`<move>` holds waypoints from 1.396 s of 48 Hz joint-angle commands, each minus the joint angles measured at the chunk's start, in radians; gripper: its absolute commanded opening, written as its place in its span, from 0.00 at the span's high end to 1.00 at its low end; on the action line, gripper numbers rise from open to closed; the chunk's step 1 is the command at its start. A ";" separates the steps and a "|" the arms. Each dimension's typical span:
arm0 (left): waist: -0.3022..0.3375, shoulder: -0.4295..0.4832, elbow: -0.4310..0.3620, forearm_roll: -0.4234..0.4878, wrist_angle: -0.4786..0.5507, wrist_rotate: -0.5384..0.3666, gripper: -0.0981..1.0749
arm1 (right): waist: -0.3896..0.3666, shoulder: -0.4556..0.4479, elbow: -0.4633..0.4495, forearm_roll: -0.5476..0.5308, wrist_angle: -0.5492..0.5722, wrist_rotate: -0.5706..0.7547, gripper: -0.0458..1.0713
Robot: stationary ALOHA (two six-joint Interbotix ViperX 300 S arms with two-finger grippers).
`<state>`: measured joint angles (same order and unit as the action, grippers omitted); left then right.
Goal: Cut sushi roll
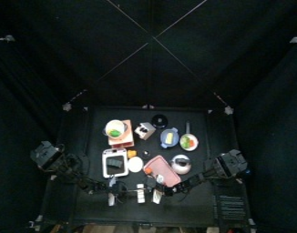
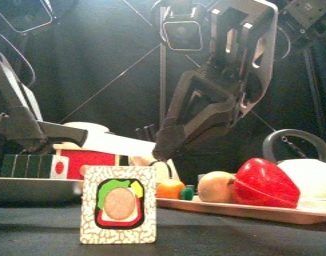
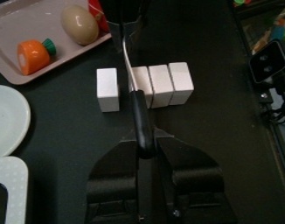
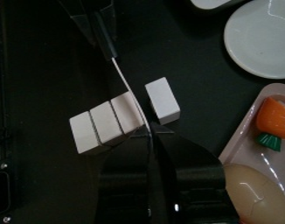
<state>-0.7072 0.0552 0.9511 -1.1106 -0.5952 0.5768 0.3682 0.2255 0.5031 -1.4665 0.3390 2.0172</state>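
Left hand (image 3: 142, 162) gripping knife (image 3: 131, 87), jaws closed on black handle, blade held above roll (image 3: 145, 87). One piece (image 3: 107, 90) sitting apart, three staying together, all lying on table (image 3: 215, 114) beside pink tray (image 3: 40, 35). Right hand (image 4: 156, 175): jaws nearly closed; hanging over roll.

Black curtains (image 1: 66, 45) on all sides, small black table (image 1: 84, 127), dim light
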 commanded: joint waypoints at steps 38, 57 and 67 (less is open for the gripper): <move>-0.046 0.060 -0.078 -0.005 0.060 0.002 0.61 | 0.026 0.018 -0.020 0.002 0.015 0.005 0.77; -0.046 0.121 -0.080 -0.043 0.074 0.002 0.61 | 0.025 0.069 -0.021 0.054 0.014 0.008 0.77; -0.046 0.155 -0.091 -0.051 0.101 0.000 0.61 | 0.025 0.100 -0.031 0.089 0.014 0.008 0.77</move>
<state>-0.7271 0.2086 0.8728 -1.1612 -0.5216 0.5752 0.4142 0.3375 0.4755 -1.3913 0.3390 2.0187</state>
